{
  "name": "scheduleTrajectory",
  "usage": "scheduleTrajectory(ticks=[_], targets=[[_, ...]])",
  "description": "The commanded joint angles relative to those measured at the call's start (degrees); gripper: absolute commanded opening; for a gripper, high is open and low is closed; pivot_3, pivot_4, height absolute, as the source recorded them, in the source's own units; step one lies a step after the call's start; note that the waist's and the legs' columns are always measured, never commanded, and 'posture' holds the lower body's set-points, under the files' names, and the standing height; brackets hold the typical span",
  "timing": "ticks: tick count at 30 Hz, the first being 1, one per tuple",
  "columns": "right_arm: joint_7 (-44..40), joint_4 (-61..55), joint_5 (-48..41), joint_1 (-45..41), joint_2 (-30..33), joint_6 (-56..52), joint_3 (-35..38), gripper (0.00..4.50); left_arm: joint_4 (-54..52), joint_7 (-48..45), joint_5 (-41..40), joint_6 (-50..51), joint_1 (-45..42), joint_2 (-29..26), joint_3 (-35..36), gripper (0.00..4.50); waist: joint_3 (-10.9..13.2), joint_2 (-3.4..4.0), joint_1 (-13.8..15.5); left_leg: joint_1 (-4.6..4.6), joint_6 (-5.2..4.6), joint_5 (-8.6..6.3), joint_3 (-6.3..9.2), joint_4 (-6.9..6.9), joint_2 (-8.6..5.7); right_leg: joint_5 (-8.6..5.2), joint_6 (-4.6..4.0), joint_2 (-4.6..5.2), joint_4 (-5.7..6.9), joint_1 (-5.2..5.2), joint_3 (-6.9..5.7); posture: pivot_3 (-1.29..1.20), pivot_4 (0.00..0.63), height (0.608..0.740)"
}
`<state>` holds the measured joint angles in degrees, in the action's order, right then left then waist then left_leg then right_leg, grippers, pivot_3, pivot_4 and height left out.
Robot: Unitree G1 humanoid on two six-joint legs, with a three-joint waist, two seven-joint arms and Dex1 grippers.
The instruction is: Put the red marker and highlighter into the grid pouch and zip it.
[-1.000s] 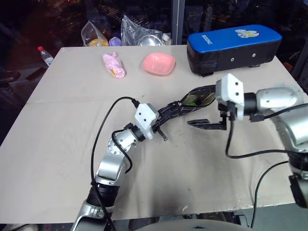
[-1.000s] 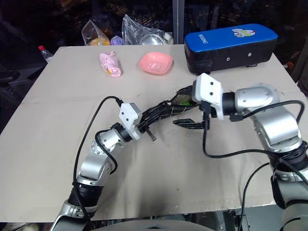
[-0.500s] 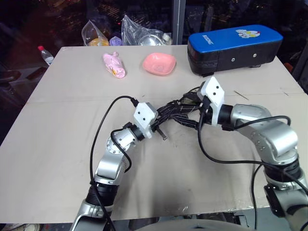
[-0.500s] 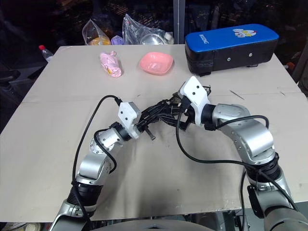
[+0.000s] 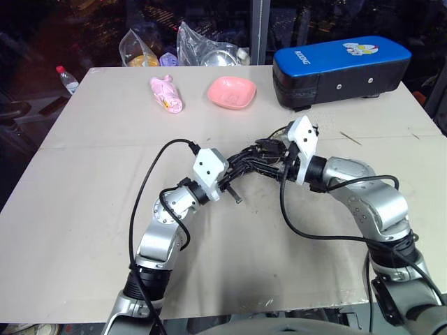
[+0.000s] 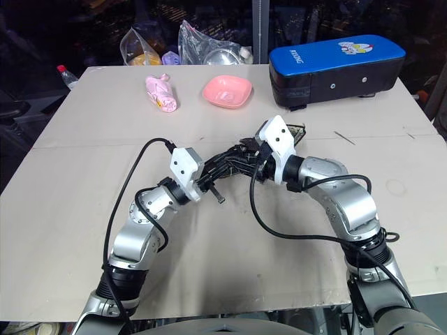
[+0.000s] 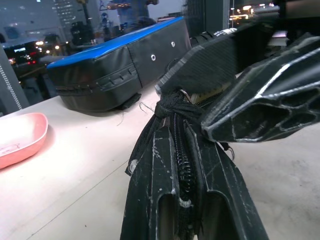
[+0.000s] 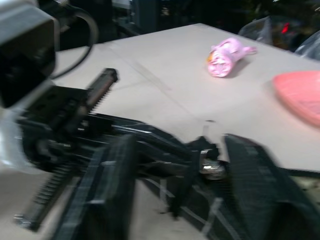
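I cannot see the inside of the grid pouch (image 5: 257, 159), which lies at the centre of the frame, so what it holds is not clear. My left gripper (image 5: 236, 174) has its fingers pressed together on the pouch's end. My right gripper (image 6: 246, 158) has its two fingers (image 8: 112, 170) apart, one on each side of the metal zipper pull (image 8: 210, 167). One blue padded case (image 5: 340, 68) stands at upper right, one pink bowl (image 5: 231, 92) at upper centre, apparently holding nothing.

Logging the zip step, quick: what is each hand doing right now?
Left hand: closed on the grid pouch.
Right hand: fingers apart around the zipper pull, grip cannot be told.
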<state>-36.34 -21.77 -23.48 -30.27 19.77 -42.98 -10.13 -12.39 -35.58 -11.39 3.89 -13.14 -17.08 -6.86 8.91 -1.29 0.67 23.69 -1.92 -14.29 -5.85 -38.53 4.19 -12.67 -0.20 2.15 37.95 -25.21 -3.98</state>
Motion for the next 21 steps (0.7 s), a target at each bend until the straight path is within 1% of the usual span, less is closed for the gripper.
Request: scheduleTrajectory(ticks=[1, 2, 10, 12, 15, 21], targets=[[0.4, 1.2, 0.2, -0.5, 1.3, -0.7, 1.3, 0.47, -2.5, 0.3, -0.4, -0.8, -0.3, 0.0, 0.2, 0.0, 0.0, 0.0, 0.0, 0.0, 0.0, 0.0, 0.0, 0.0, 0.0, 0.0, 0.0, 0.0, 0.0, 0.0, 0.0, 0.0, 0.15, 0.74], [0.5, 1.5, 0.2, -0.4, 1.4, -0.7, 1.4, 0.05, -2.6, 0.4, -0.4, -0.8, -0.2, 0.0, 0.3, 0.0, 0.0, 0.0, 0.0, 0.0, 0.0, 0.0, 0.0, 0.0, 0.0, 0.0, 0.0, 0.0, 0.0, 0.0, 0.0, 0.0, 0.15, 0.74], [2.0, 2.9, -0.4, -1.1, 1.0, 0.4, 4.4, 0.05, -2.8, 0.8, -0.3, -0.7, 0.1, 0.0, 0.3, 0.0, 0.0, 0.0, 0.0, -0.01, 0.0, 0.0, 0.0, 0.0, 0.0, 0.0, 0.0, -0.01, 0.0, 0.0, 0.01, 0.0, 0.15, 0.74], [3.2, 2.9, -2.8, -1.7, -0.7, 0.4, 7.7, 0.05, -2.8, 0.9, -0.3, -0.7, 0.1, 0.0, 0.3, 0.0, 0.0, 0.0, 0.0, 0.0, 0.0, 0.0, 0.0, 0.0, 0.0, 0.0, 0.0, -0.01, 0.0, 0.0, 0.01, 0.0, 0.15, 0.74], [6.9, 2.6, -7.9, -1.8, -3.1, -1.8, 15.2, 0.05, -2.7, 1.2, -0.3, -0.8, 0.4, -0.1, 0.7, 0.0, 0.0, 0.0, 0.1, 0.01, 0.0, 0.0, 0.01, 0.0, 0.0, 0.0, 0.0, -0.01, 0.0, 0.0, 0.0, 0.0, 0.15, 0.74], [14.3, 7.2, -6.4, -1.0, -2.7, 0.3, 22.5, 0.05, -2.7, 1.5, -0.3, -1.1, 0.8, -0.3, 0.8, 0.0, 0.0, 0.0, 0.0, 0.02, 0.0, 0.0, -0.03, 0.01, 0.0, 0.0, 0.0, 0.01, -0.02, 0.0, 0.02, 0.0, 0.15, 0.74]])
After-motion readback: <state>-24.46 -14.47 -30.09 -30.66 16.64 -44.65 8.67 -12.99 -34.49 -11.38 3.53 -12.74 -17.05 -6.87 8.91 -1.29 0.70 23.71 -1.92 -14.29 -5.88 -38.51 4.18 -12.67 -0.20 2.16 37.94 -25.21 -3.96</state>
